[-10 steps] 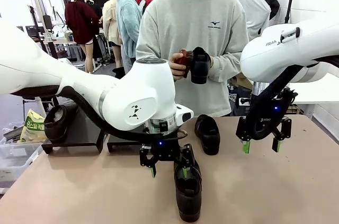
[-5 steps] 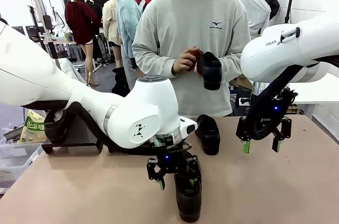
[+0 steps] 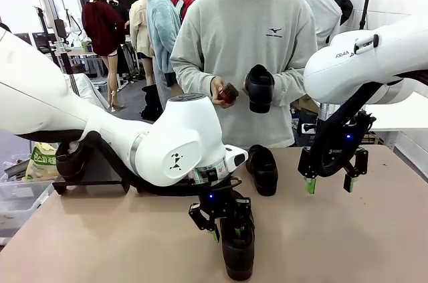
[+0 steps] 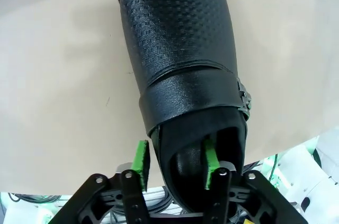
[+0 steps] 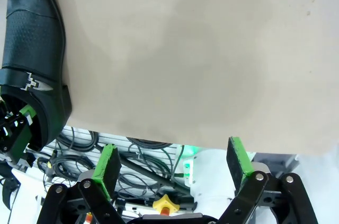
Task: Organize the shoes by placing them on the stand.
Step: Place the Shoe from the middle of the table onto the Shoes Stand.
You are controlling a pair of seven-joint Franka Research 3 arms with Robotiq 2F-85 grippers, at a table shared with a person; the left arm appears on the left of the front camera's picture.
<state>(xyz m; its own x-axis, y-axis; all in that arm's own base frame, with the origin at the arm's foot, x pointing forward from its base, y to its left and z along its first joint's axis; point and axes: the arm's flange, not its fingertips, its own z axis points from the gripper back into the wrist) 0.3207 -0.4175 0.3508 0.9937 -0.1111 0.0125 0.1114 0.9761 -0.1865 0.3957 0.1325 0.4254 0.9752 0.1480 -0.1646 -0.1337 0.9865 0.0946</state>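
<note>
A glossy black shoe (image 3: pixel 238 255) lies near the table's front edge, toe away from me. My left gripper (image 3: pixel 226 228) is down at its heel end. In the left wrist view the same shoe (image 4: pixel 180 60) has one green finger (image 4: pixel 211 161) inside its opening and the other outside its side wall, so the left gripper (image 4: pixel 176 163) is open astride that wall. A second shoe (image 3: pixel 262 169) lies farther back on the table. The person holds a third shoe (image 3: pixel 259 87). My right gripper (image 3: pixel 328 184) hangs open above the table's right part, holding nothing.
A low black stand (image 3: pixel 100 170) sits at the table's left with one dark shoe (image 3: pixel 70 159) on it. The person's other hand holds a small brown object (image 3: pixel 227 92). In the right wrist view, the tabletop (image 5: pixel 201 49) lies bare ahead of my right gripper (image 5: pixel 174 160).
My left gripper has come forward and down onto the near shoe's heel, one finger now inside the opening. The person has shifted the held shoe about. The right arm has stayed still.
</note>
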